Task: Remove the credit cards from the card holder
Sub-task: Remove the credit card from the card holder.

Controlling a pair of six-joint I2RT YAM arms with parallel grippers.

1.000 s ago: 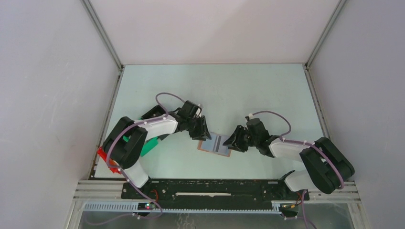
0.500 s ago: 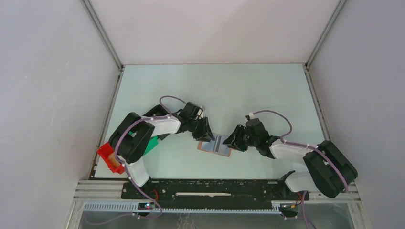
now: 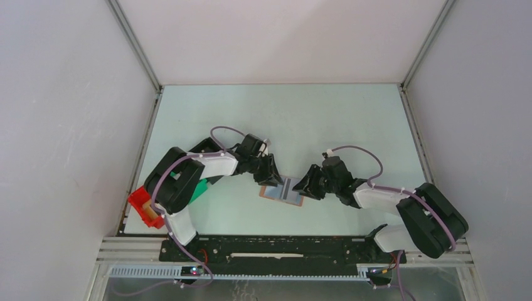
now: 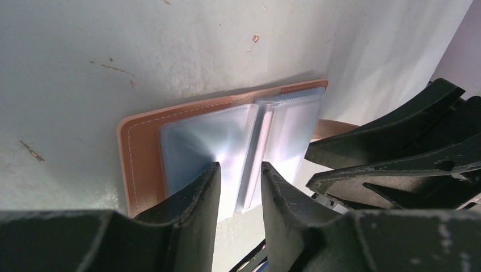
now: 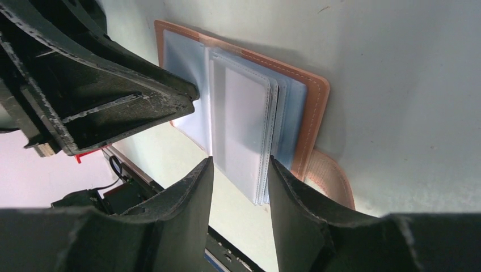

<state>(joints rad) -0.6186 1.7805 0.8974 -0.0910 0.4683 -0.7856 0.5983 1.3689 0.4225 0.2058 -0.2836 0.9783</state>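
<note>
My left pincer point(image 4: 239, 170) and right pincer point(image 5: 239, 164) both stand half open, holding nothing, over the card holder point(image 4: 139, 153), lying open on the counter point(image 4: 85, 68). The credit cards point(image 5: 244, 107) sit, I think, inside sleeves point(image 4: 198, 136); I should pinch one edge only.

Tan stitched leather-look card holder point(image 4: 139, 164); glossy plastic sleeves point(image 4: 204, 139); matt, scuffed table point(image 4: 170, 45).
</note>
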